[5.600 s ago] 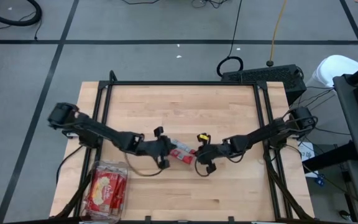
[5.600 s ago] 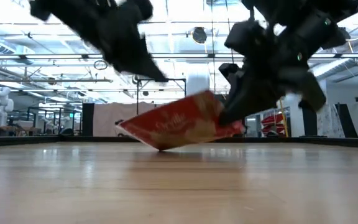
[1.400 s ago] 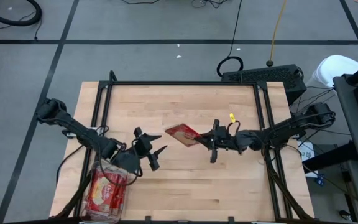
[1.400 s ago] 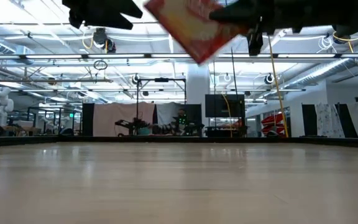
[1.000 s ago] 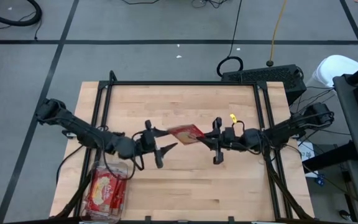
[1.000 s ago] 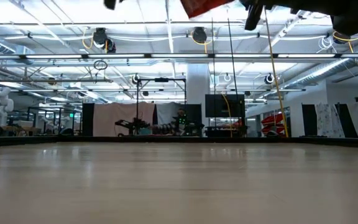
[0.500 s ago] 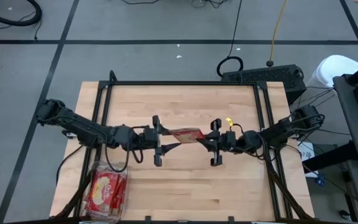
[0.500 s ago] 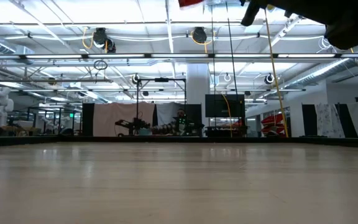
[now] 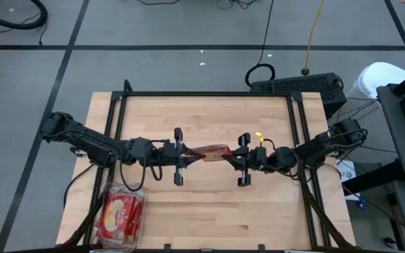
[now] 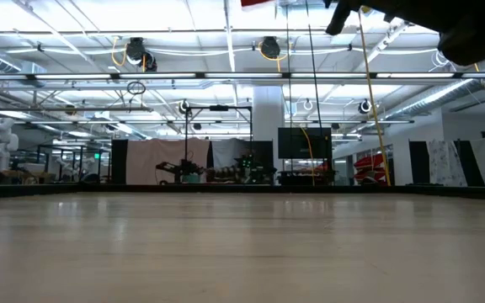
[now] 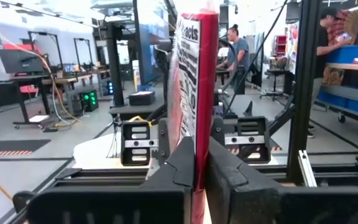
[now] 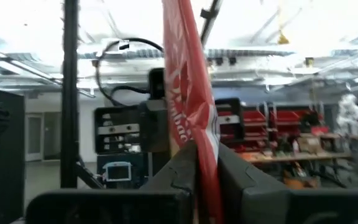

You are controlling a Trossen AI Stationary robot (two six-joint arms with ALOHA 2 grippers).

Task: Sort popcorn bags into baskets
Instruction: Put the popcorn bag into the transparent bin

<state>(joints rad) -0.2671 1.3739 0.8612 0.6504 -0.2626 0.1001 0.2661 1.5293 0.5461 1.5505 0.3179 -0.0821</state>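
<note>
Two arms level, meeting above mid-table, one popcorn bag point(image 9: 210, 151) pinched between them.
Left gripper point(image 9: 182, 156) clamps bag's left end; right gripper point(image 9: 238, 157) clamps its right end, bag edge-on, aloft. One clear basket point(image 9: 111, 222) at table's point(image 9: 209, 112) front-left corner holds more red bags, number unclear.

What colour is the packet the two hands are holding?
Red packet, with black print on white; clearest in the left wrist view.
</note>
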